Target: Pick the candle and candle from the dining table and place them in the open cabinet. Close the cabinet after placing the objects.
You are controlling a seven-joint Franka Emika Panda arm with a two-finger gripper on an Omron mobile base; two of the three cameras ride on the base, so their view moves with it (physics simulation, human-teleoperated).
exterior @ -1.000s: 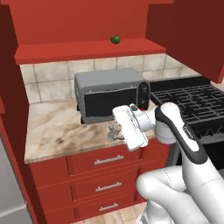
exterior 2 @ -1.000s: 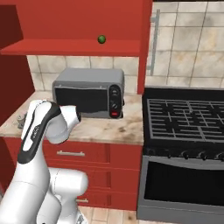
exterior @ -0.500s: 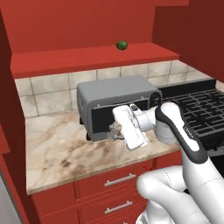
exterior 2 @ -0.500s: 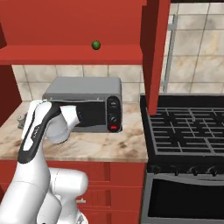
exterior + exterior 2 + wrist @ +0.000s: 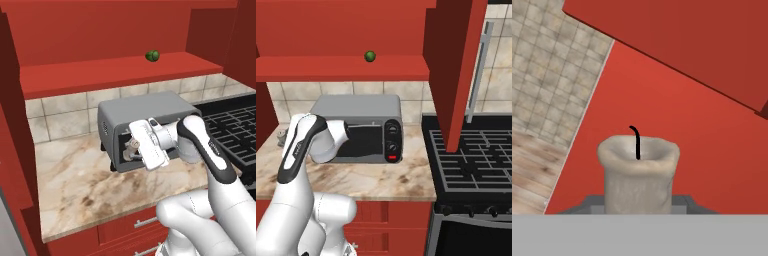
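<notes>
Rising from the white base, the arm bends sharply at its dark elbow and reaches sideways, so the white hand lies nearly level in front of the toaster oven (image 5: 145,117). The gripper (image 5: 131,149) points away from the stove (image 5: 476,155), toward the red side wall. Its jaws stand narrow and are closed on a candle (image 5: 638,172), which sits between the two dark tips in the hand view. This candle is a pale grey-beige cylinder with a rough, waxy surface, a hollowed top with an uneven rim, and a thin black curved wick. In the left base view it is only a small pale shape at the fingers, above the counter (image 5: 75,185) and not touching it.

The counter top is beige marble with brown veins, smooth and flat, with red drawer fronts under it. The toaster oven is a grey metal box with rounded corners, a dark glass door and two round knobs at its right side. Behind it the wall has square beige tiles. Above, a flat red shelf (image 5: 341,67) carries a small round green object (image 5: 370,56). A red cabinet door (image 5: 453,75) with a long silver bar handle stands open above the black stove grates.
</notes>
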